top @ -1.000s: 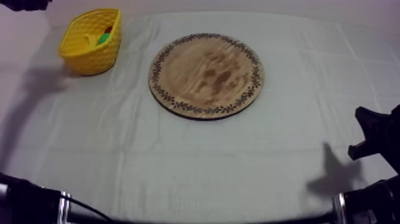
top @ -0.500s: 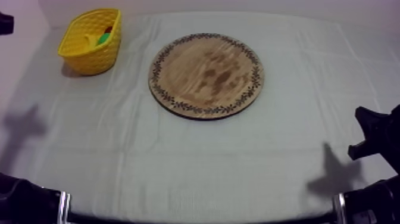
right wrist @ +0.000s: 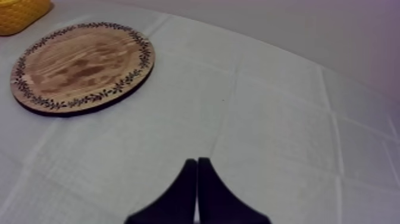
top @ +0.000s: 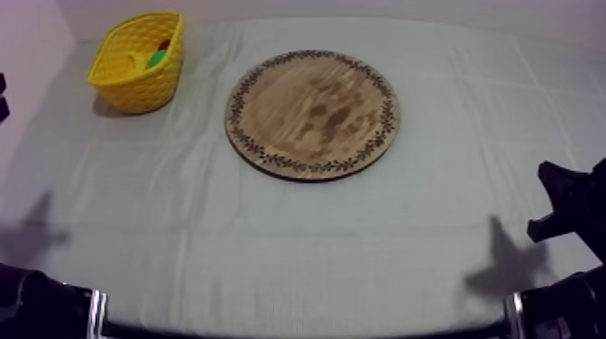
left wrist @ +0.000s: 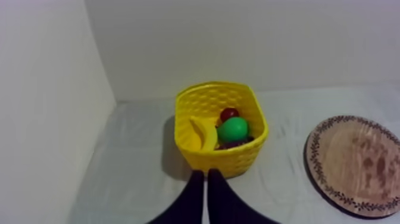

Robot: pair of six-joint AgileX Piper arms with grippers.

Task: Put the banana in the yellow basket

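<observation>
The yellow basket (top: 137, 88) stands at the table's far left. Inside it lie the banana (left wrist: 205, 134), a green pear (left wrist: 233, 128), a small red fruit (left wrist: 229, 113) and dark grapes (left wrist: 237, 143). The round wooden board (top: 312, 114) sits mid-table with nothing on it. My left gripper (left wrist: 205, 175) hovers high at the table's left edge, well away from the basket (left wrist: 225, 164), shut on nothing, its fingers forming a narrow wedge. My right gripper (right wrist: 197, 161) is shut too, above bare cloth to the right of the board (right wrist: 83, 64).
Grey-white cloth covers the table. A pale wall runs along the table's left side, close to the basket. My right arm (top: 568, 203) sits low at the right edge, and a bit of my left arm (top: 3, 96) is at the left edge.
My left arm has drawn back from the far left corner, along the left edge toward the front; its shadow slid the same way. The right arm, board and basket stayed put.
</observation>
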